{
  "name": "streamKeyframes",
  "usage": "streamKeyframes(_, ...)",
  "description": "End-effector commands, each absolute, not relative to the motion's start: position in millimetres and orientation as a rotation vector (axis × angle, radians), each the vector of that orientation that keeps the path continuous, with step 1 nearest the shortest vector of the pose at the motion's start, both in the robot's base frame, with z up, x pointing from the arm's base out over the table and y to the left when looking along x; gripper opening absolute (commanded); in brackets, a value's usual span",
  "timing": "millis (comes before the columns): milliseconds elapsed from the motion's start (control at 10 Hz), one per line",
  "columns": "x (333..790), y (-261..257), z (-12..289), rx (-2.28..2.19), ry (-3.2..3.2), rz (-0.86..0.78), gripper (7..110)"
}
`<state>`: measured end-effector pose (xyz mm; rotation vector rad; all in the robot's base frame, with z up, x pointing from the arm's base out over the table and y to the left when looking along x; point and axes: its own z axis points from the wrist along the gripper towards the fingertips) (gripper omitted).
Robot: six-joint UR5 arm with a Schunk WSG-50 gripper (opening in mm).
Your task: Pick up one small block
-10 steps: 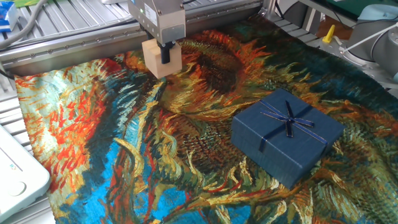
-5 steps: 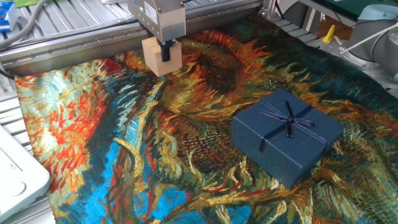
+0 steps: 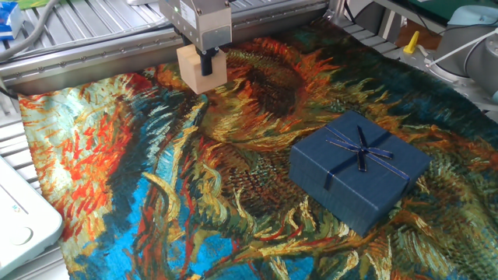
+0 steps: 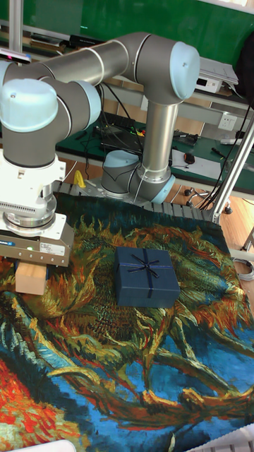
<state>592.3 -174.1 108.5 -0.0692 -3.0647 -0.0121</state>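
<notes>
One arm is at work over our table, which is draped edge to edge in a painted sunflower cloth [image 3: 194, 194]; next in size comes the arm [image 4: 92, 63] itself, its grey joints looping down to a boxy wrist, then the navy gift box [image 3: 359, 171] with its ribbon bow sitting on the cloth well apart from the action, and last the small block [image 3: 194, 71], a pale tan cube at the far edge of the cloth near the metal frame. We see the gripper [image 3: 206, 66] with its dark fingers [image 3: 206, 64] closed on the block from opposite faces, the block looking well clear of the cloth, though we cannot be sure of the gap. We judge this cube to be light, rigid and unbreakable, with smooth faces that could slip under a weak pinch, so a hold across two flat parallel faces near the middle, as here, suits it best. Our low fixed view shows the finger against the block's front face and the box's ribbon up close; our tall view hides the fingers behind the wrist housing but gives us the whole arm, the block [image 4: 29, 277] peeking below it and the box [image 4: 147, 277] to its side
</notes>
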Motion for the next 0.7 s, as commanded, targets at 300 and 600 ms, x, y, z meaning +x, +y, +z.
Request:
streamKeyframes(300,592.9,-172.9,110.7,-0.069,-3.068,-0.034,22)
streamKeyframes(600,591.8,-174.0,110.7,-0.069,-3.065,-0.032,22)
